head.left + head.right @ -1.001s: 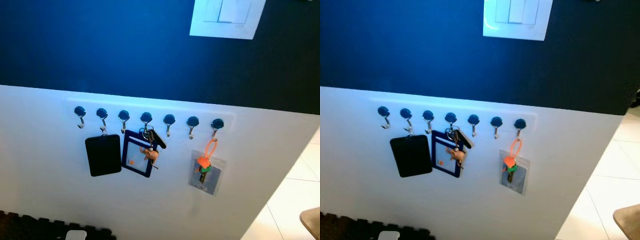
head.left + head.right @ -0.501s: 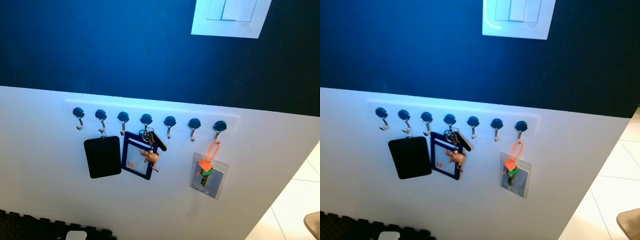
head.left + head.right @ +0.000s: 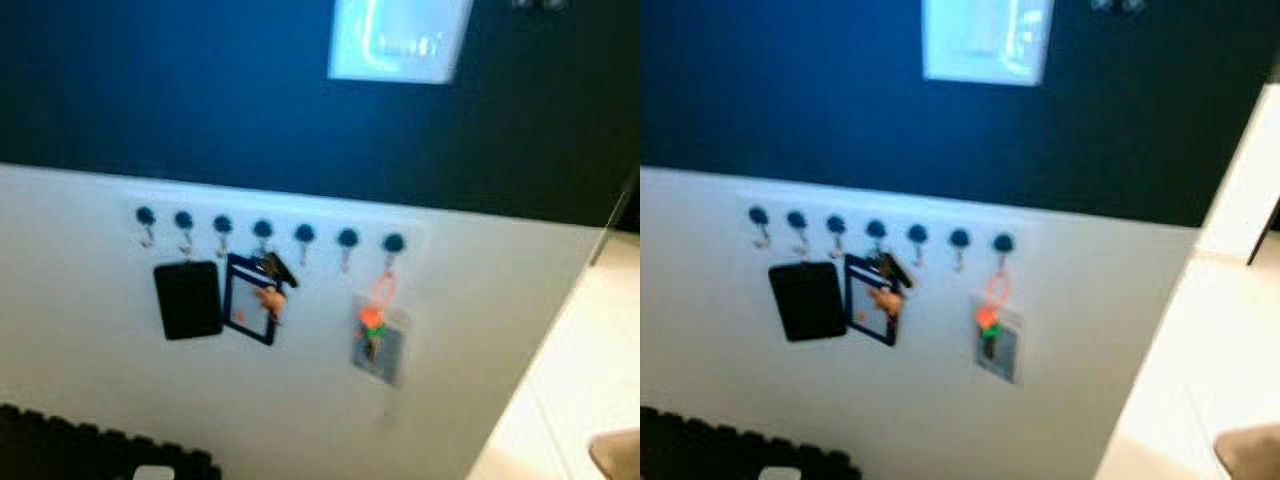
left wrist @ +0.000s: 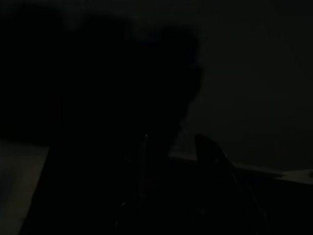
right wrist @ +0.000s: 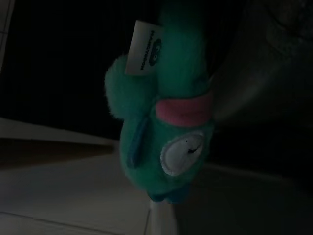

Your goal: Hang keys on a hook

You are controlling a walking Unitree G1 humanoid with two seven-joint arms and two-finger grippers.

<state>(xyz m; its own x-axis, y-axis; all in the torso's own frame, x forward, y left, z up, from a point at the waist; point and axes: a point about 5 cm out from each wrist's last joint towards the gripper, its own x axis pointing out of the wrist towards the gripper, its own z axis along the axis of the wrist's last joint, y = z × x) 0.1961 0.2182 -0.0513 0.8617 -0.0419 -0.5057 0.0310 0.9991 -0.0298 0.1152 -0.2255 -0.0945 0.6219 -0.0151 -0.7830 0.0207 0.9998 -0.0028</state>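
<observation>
In the blurred left eye view, a row of blue-knobbed hooks [image 3: 263, 229] lines the white wall; a black card holder [image 3: 188, 300], a blue badge holder [image 3: 248, 312] and orange-looped keys [image 3: 372, 322] hang there. The left wrist view is dark; its jaws cannot be told. In the right wrist view, a teal plush keychain [image 5: 164, 117] dangles; that grip cannot be told either.

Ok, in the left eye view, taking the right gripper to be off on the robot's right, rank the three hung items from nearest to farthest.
Judged by side alone:
1. Orange-loop keys, on the rightmost hook, likely nearest the right gripper.
2. Blue card holder, on the middle hook.
3. Black card holder, on the second hook from the left, farthest.
</observation>
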